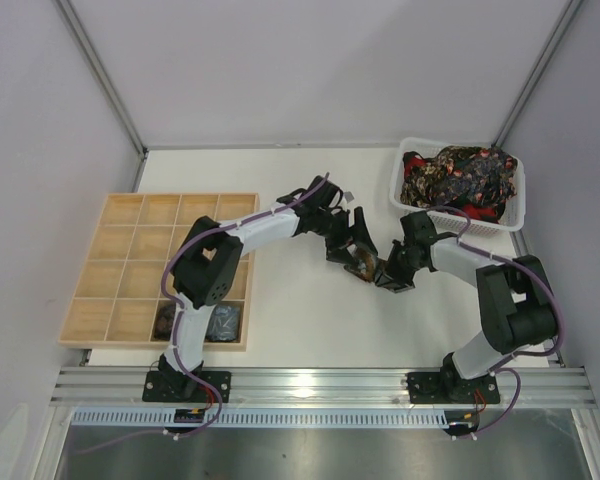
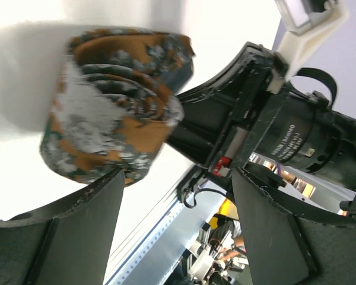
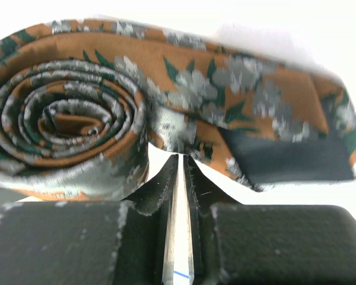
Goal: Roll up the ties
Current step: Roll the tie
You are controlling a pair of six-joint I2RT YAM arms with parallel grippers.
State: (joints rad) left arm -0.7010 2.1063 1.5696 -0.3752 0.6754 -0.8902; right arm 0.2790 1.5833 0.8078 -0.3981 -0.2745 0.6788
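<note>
Seen from above, two robot arms meet at the centre of a white table (image 1: 300, 330). Between them lies a rolled tie (image 3: 77, 119), orange-brown with grey-green flowers. The right gripper (image 3: 181, 163) is clenched to a slit, pinching the tie's lower edge. The left gripper (image 2: 178, 175) is spread wide and grasps nothing, with the roll just beside one finger. A heap of ties (image 1: 460, 175) fills the white basket (image 1: 401, 190) at upper right.

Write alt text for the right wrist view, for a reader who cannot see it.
A brown-orange tie with grey flowers and green leaves fills the frame, coiled into a spiral at left with its loose end trailing right. The right gripper, dark and nearly shut, pinches its lower edge from below.
</note>
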